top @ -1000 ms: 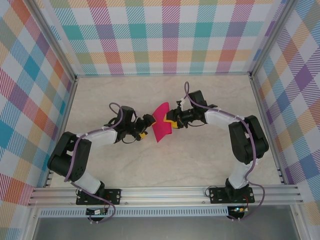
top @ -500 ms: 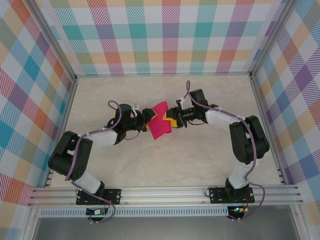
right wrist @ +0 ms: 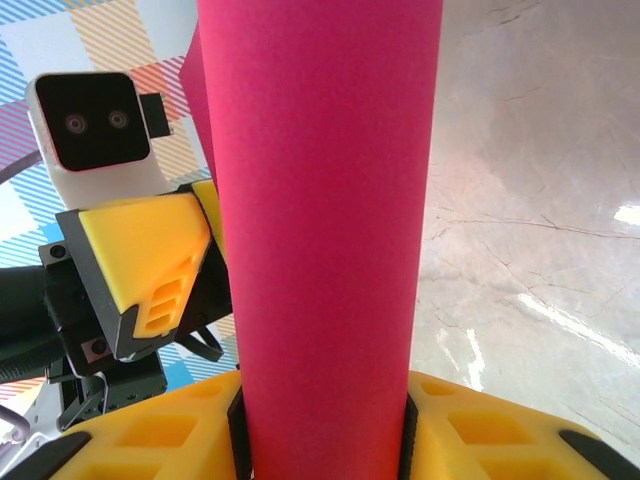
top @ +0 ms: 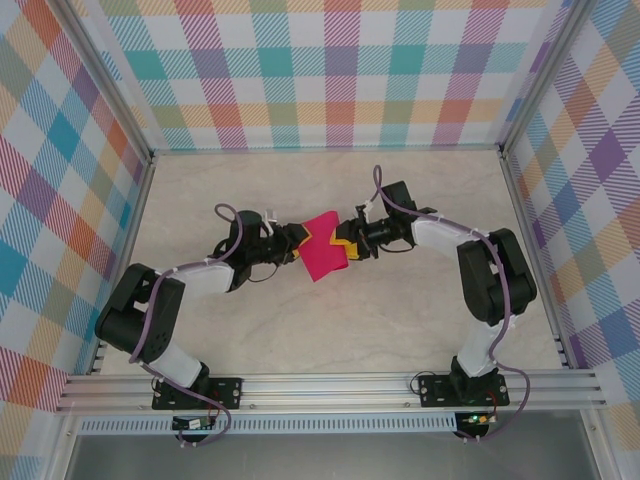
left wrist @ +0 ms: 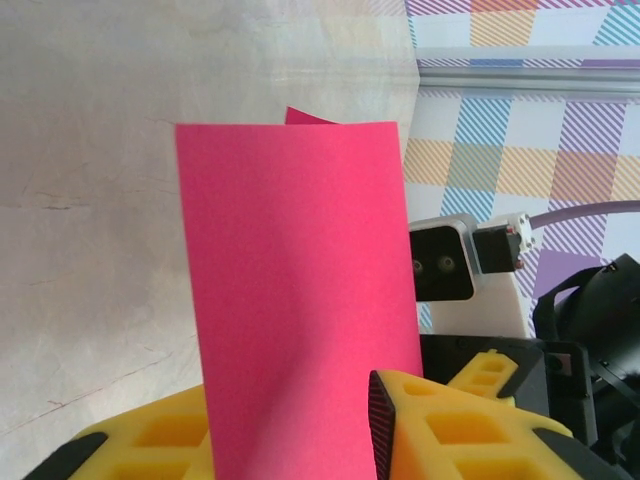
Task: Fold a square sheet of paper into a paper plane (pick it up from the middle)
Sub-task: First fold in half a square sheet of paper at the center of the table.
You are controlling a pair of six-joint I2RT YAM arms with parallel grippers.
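Paper [top: 322, 252]: pink sheet, bent, held above table [top: 420, 320] between both arms.
Right gripper [top: 344, 243]: clamped on paper.
Left gripper [top: 297, 248]: fingers flank paper; grip unclear.

A robotics lab test cell: a pale stone-patterned desk [top: 400, 330] edged by an aluminium rail [top: 330, 385] at 6 o'clock, with colourful plaid panels [top: 330, 70] at 9, 12 and 3 o'clock.

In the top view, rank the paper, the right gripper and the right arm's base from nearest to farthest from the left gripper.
1. paper: right at the left gripper, between its jaws.
2. right gripper: just across the paper, on its right side.
3. right arm's base: far off, at the table's near-right edge.
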